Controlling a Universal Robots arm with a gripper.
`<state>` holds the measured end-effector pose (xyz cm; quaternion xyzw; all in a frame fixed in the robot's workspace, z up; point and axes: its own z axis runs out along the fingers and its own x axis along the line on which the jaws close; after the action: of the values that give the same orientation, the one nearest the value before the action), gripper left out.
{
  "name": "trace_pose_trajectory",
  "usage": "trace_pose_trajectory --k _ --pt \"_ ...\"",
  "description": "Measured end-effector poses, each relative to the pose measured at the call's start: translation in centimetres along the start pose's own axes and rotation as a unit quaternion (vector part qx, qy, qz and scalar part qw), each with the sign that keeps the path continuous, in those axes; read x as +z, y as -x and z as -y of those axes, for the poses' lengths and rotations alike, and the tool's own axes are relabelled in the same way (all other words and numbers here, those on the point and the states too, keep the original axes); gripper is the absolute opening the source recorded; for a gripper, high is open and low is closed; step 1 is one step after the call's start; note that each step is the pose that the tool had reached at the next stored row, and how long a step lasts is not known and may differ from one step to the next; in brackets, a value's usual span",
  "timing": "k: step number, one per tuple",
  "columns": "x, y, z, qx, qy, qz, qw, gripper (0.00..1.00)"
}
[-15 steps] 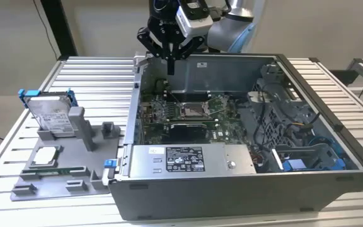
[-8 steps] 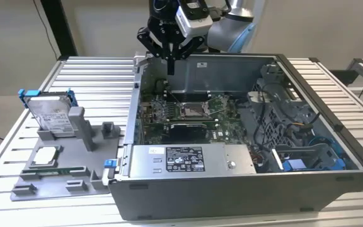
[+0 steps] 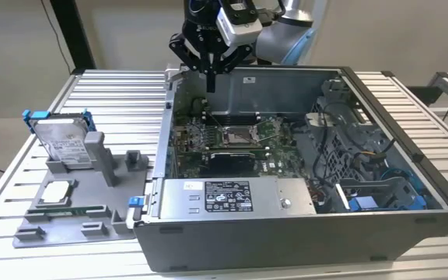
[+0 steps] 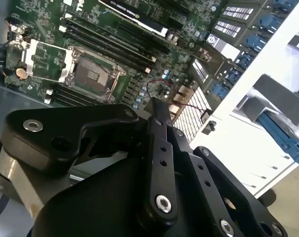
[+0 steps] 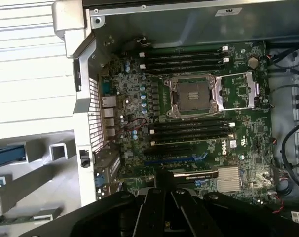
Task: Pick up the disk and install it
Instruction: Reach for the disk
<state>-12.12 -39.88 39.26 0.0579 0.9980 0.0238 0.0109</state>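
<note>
The disk [image 3: 62,139], a silver-grey drive with a white label in a blue frame, stands on edge in a grey fixture [image 3: 84,219] at the exterior view's left, outside the computer. My gripper [image 3: 210,86] hangs over the back left corner of the open computer case [image 3: 302,236], well apart from the disk. Its black fingers point down and are pressed together, holding nothing. In both wrist views the shut fingertips [image 4: 157,104] [image 5: 164,174] hover above the green motherboard [image 5: 199,123]. A blue edge of the disk's frame [image 5: 9,153] shows beyond the case wall.
The case lies open on a slatted metal table [image 3: 115,93]. Inside are the motherboard [image 3: 232,137], a silver box with a white label [image 3: 232,195] at the front, and cables and a bay with blue clips [image 3: 380,201] on the exterior view's right. A small square chip [image 3: 56,192] rests on the fixture.
</note>
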Motion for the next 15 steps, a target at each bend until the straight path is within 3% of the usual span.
trace_pose_trajectory --k 3,6,15 --pt "-0.01 -0.09 0.01 0.000 -0.0001 0.0000 1.00000 0.00" --pt "-0.02 -0.63 0.07 0.000 0.0000 0.0000 1.00000 0.00" --pt "-0.11 -4.08 0.47 0.000 0.0000 0.0000 1.00000 0.00"
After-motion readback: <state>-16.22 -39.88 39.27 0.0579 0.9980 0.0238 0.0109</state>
